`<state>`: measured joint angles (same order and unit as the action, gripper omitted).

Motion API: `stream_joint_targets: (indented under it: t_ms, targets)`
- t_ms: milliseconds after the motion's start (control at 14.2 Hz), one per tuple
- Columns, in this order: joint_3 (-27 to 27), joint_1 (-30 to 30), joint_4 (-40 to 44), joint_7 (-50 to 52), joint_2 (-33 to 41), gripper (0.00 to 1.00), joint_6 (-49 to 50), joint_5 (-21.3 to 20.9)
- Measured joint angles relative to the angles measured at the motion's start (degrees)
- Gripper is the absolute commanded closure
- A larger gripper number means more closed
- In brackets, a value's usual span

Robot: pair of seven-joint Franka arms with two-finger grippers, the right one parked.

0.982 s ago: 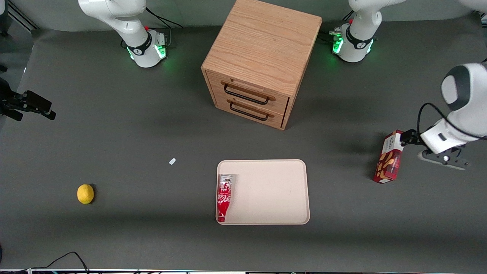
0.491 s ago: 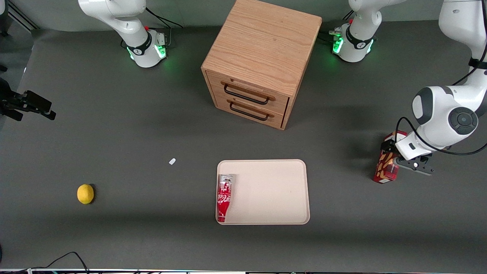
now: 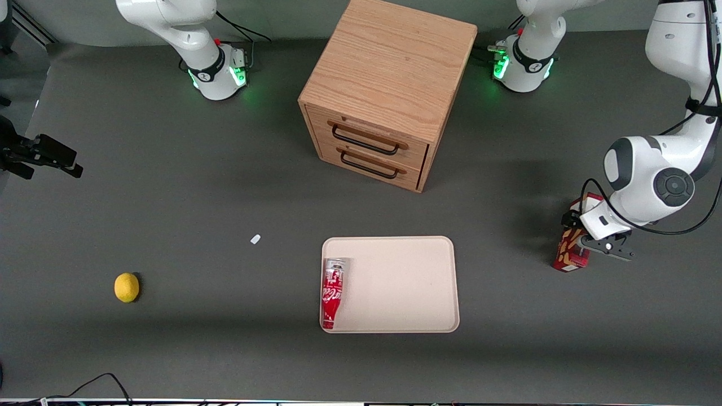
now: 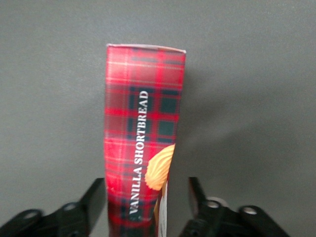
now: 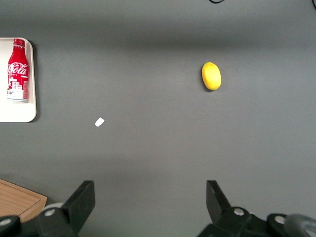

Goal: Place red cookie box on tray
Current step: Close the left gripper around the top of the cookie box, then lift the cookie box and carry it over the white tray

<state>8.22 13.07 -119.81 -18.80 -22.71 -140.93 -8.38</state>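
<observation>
Trouble we foresee: red cookie box (image 4: 143,133) lies on the table toward the working arm's end, well apart from the tray (image 3: 406,248). Our gripper (image 4: 148,205) straddles it, jaws wide, one touching; uneven closing could skew it.

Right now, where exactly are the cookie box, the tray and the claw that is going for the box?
red cookie box (image 4: 143,128): left wrist view, on its tartan side panel.
tray (image 3: 406,282): front view, on its bare floor beside the cola bottle.
gripper (image 4: 148,207): left wrist view, midway between its open fingers, astride the box.
</observation>
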Motion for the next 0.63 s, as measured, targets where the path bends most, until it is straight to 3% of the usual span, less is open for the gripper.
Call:
stream_joint_targets:
  t_ms: [211, 632]
  targets:
    - [-0.1, -0.7, 0.0, 0.0, -0.6, 0.97, -0.3, 0.0]
    - [-0.3, -1.1, 1.2, 0.0, -0.6, 1.0, 0.1, 0.0]
